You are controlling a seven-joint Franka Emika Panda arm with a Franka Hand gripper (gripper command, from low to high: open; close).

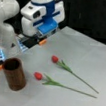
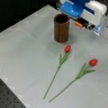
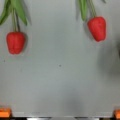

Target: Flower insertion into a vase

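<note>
Beside the vase, which stands upright and empty on the table, your two flowers lie flat, stems trailing away from it: one with its red head near the vase, the other just beyond. Neither has been lifted, so both insertions remain. Your gripper hangs above the table behind the vase, well apart from both flowers and holding nothing. In the wrist view its orange fingertips sit at opposite edges, jaws spread wide.
</note>
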